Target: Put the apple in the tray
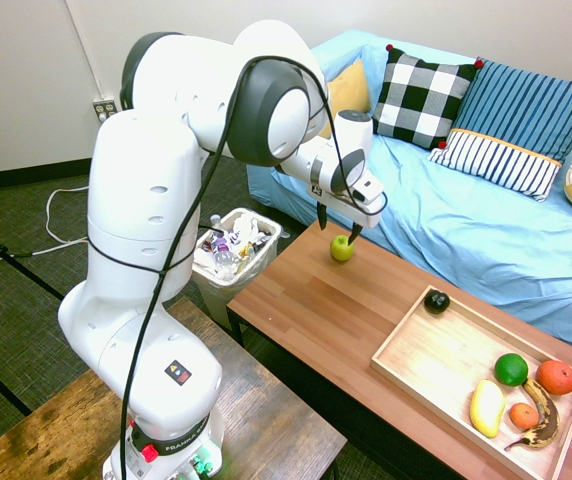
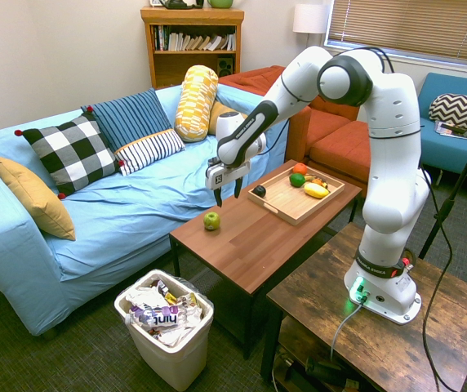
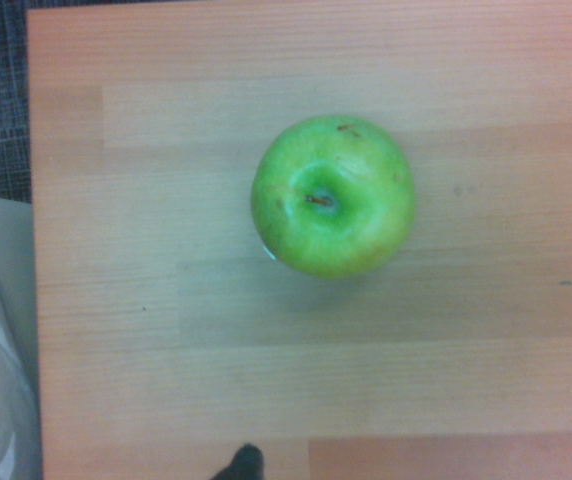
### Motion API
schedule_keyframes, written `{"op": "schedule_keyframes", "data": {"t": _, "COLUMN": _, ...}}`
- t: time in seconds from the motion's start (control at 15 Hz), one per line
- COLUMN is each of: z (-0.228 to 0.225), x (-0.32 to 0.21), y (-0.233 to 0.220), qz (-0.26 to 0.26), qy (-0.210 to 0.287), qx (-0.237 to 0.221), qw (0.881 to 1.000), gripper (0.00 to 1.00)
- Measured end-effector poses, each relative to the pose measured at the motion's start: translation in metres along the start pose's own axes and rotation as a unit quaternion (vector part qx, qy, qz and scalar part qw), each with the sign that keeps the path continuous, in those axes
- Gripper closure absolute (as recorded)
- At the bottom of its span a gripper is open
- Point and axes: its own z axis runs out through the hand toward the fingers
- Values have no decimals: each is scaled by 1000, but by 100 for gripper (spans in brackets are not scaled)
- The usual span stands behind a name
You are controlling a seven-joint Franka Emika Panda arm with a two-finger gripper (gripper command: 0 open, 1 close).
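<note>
Apple [image 1: 341, 248] sits stem-up on your counter [image 1: 316, 310], centre frame | claw [image 1: 336, 227] spread above and to one side of it, not touching | tray [image 1: 436, 360] lower right, well apart

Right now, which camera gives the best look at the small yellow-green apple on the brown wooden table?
The wrist view: the small yellow-green apple fills its centre, seen from above, stem showing. Both exterior views show it only small, on the brown wooden table under the gripper, apart from the light wooden tray.
</note>
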Motion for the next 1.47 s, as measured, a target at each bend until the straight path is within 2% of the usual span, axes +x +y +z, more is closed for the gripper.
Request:
{"op": "schedule_keyframes", "data": {"t": 0.4, "z": 64, "x": 18, "y": -40, "qz": 6, "qy": -5, "qx": -14, "qw": 1000, "gripper": 0}}
{"op": "schedule_keyframes", "data": {"t": 0.73, "z": 102, "x": 32, "y": -52, "qz": 13, "qy": -12, "qx": -30, "qw": 999, "gripper": 0}}
{"op": "schedule_keyframes", "data": {"t": 0.8, "z": 107, "x": 33, "y": -54, "qz": 15, "qy": -14, "qx": -32, "qw": 999, "gripper": 100}}
{"op": "schedule_keyframes", "data": {"t": 1.47, "z": 114, "x": 37, "y": -65, "qz": 24, "qy": -22, "qx": -29, "qw": 999, "gripper": 100}}
